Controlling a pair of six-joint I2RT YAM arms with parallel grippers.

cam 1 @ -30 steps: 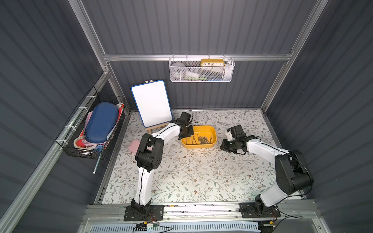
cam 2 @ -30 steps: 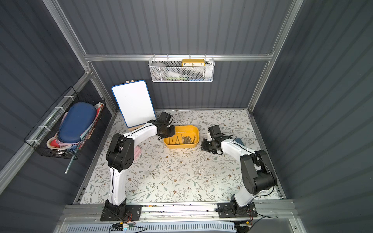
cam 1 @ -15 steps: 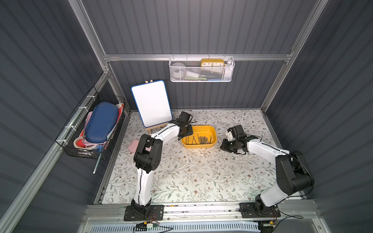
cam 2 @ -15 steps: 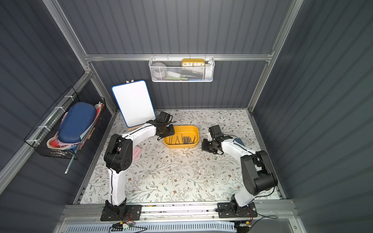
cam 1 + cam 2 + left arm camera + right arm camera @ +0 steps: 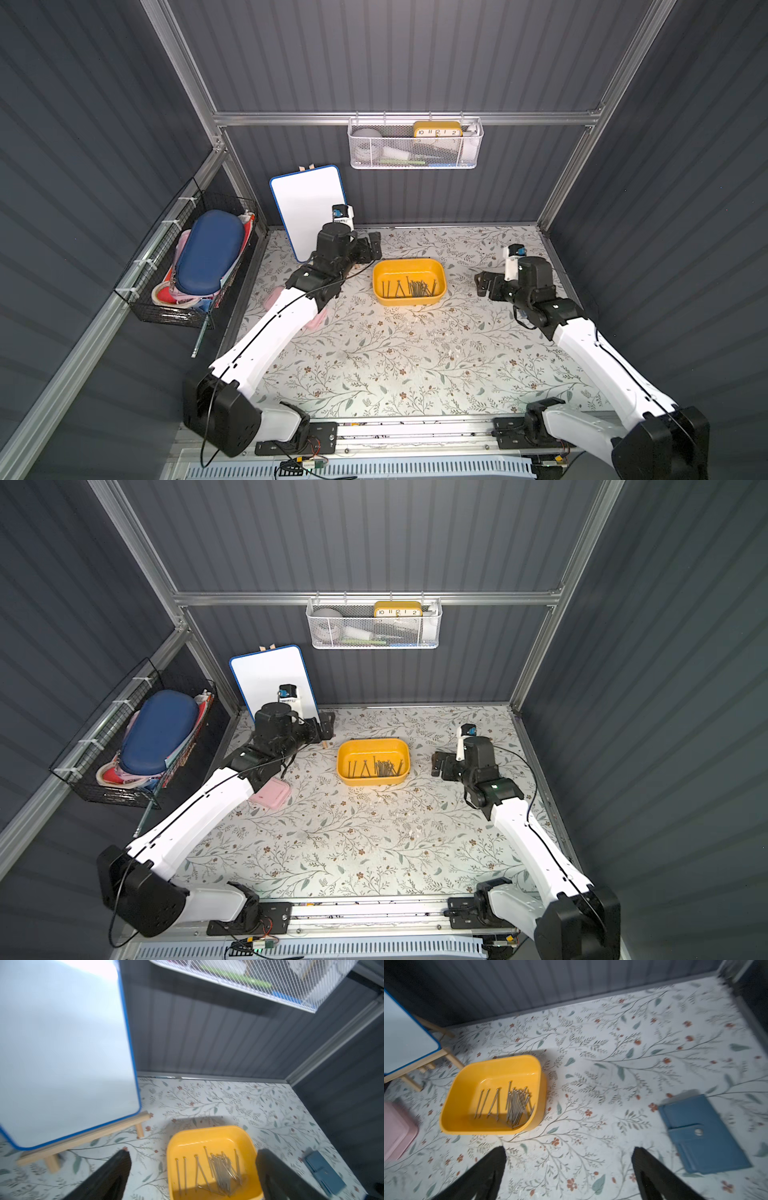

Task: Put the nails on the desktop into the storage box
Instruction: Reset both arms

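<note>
We see the nails lying inside the storage box — a few single ones spread toward its left end, the rest heaped in a loose bundle toward the middle and right. The box sits on the desktop, toward the back wall and roughly between the two arms.

The left gripper is just beside the box's left rear corner, in front of the whiteboard on its wooden stand. In the left wrist view its fingers stand wide apart, gripping nothing.

The right gripper hangs to the right of the box, apart from it. Its fingers are likewise spread wide and empty, with only the floral surface showing between them.

A blue wallet lies flat on the desktop, well to the right of the box. A pink case lies beneath the left forearm — partly covered in both top views. A white mesh basket hangs on the back wall.
</note>
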